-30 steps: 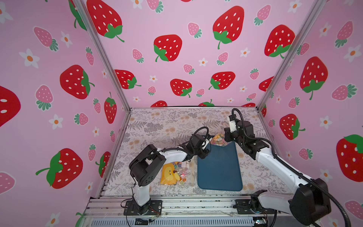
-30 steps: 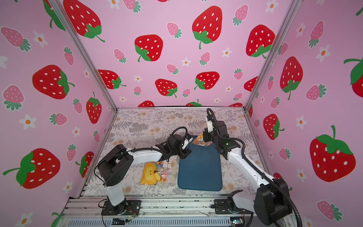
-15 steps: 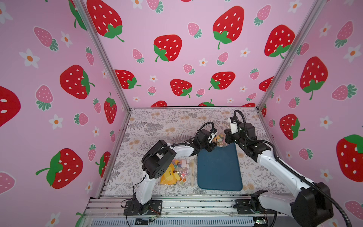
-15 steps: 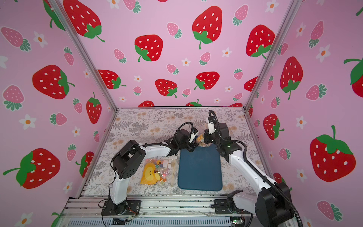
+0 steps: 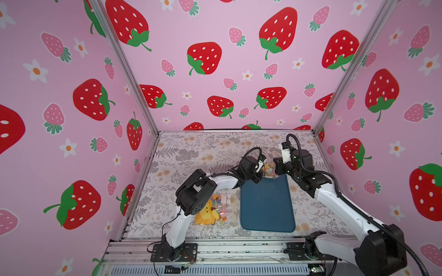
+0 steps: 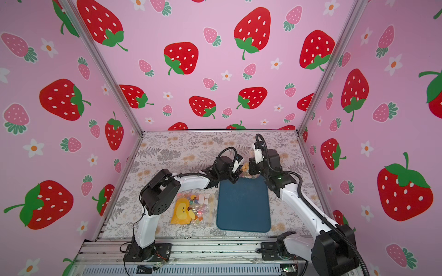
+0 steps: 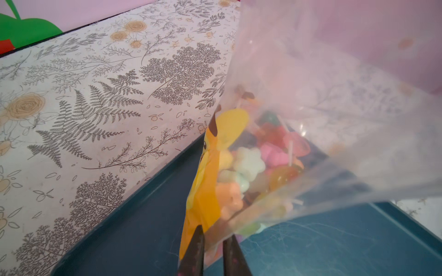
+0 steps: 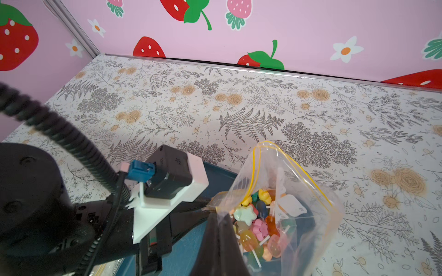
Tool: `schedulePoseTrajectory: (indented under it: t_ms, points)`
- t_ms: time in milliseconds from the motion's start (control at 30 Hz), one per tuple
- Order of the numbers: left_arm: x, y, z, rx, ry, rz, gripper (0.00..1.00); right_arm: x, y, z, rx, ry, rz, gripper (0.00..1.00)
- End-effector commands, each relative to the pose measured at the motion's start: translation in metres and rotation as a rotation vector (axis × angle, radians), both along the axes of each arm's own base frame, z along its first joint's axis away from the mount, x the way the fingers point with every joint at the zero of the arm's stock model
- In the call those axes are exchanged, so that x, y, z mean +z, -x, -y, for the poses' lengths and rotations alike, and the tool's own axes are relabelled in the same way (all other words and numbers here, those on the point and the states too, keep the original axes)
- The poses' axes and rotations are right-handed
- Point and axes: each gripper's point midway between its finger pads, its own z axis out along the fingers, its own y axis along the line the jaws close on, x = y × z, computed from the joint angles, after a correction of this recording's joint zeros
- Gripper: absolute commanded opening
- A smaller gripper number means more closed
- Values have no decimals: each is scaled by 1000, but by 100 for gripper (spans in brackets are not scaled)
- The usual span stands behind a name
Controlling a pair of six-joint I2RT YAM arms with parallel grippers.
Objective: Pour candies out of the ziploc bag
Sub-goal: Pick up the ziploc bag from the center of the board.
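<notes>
Left wrist: bag (image 7: 334, 107) holds candies (image 7: 248, 163)

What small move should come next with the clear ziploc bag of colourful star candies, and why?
Probably raise the left gripper to tip the clear ziploc bag, open mouth toward the dark blue tray. It pinches a low corner, the right gripper near the rim; the colourful star candies sit at the bottom.

The ziploc bag (image 8: 299, 181), candies (image 8: 258, 227) inside, is over the tray (image 5: 266, 210), far end

Floral table (image 5: 191, 153): blue tray (image 5: 266, 210), printed bag (image 5: 221, 211).
</notes>
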Motion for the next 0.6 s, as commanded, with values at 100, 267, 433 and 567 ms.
schedulePoseTrajectory:
  t_ms: [100,267,433,567]
  points:
    - [32,0,-4,3,56,51,0,20,0,3,-10,-42,55,0]
    - [35,3,-4,-5,61,54,0,22,1,2,-7,-51,55,0]
    - [32,2,-4,-10,57,63,36,27,5,-4,38,-69,64,0]
    - [31,-1,0,-12,59,65,41,29,8,-7,60,-81,64,0]
